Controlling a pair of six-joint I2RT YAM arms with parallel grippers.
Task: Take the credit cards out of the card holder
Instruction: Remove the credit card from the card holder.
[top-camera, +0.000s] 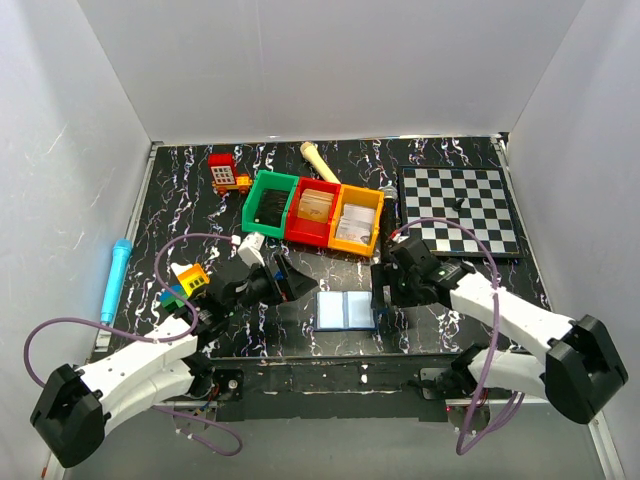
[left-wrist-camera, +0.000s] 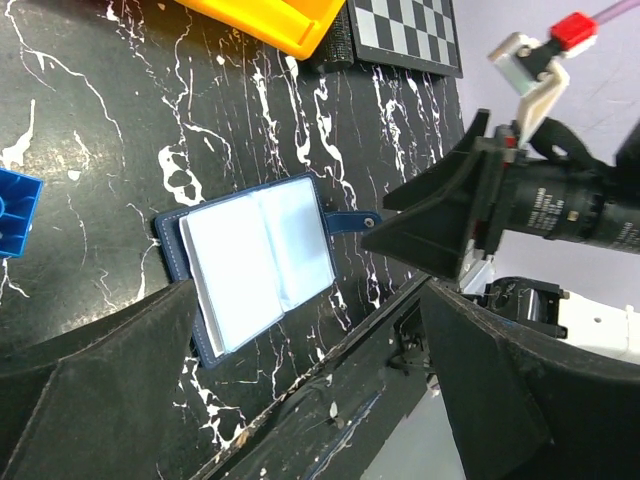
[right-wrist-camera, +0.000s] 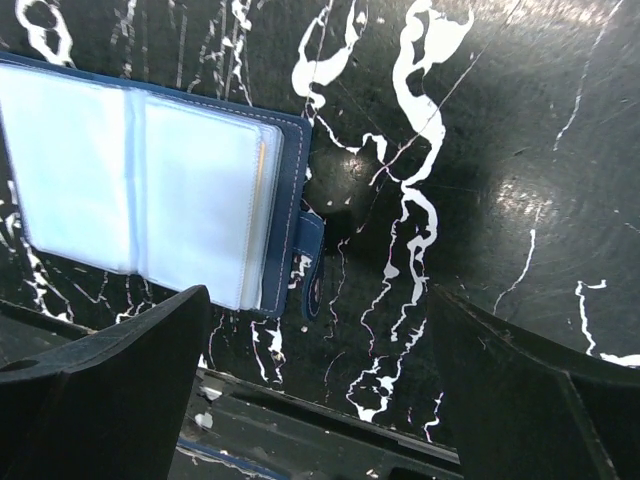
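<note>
Black marbled tabletop (top-camera: 200, 205) fills the floor of a white-walled (top-camera: 300, 70) booth. On it the holder (top-camera: 345, 311) lies opened flat, pages up, at the near edge midway between the two arms, a spot either arm can reach. The left gripper (top-camera: 288, 281) sits just left of the holder and the right gripper (top-camera: 384, 290) just right of it. Both have their fingers (left-wrist-camera: 90, 400) spread as wide as they go and grip nothing. That flanking stance reads to me as one arm set to pin the holder while the other pulls cards. Beyond the holder runs a row of bins (top-camera: 312, 210), green, red and yellow, likely the drop spot. The red and yellow ones hold flat items I cannot identify.

Seen from overhead, the layout is plain but the holder is only a pale blue patch. From the left wrist, the snap tab (left-wrist-camera: 350, 220) shows lying loose toward the right gripper, with clear sleeves (left-wrist-camera: 235, 262) inside. The right wrist view, the closest, shows the stitching and the stacked sleeve edges. The sleeves look blank, and I cannot tell whether any cards remain in them.
</note>
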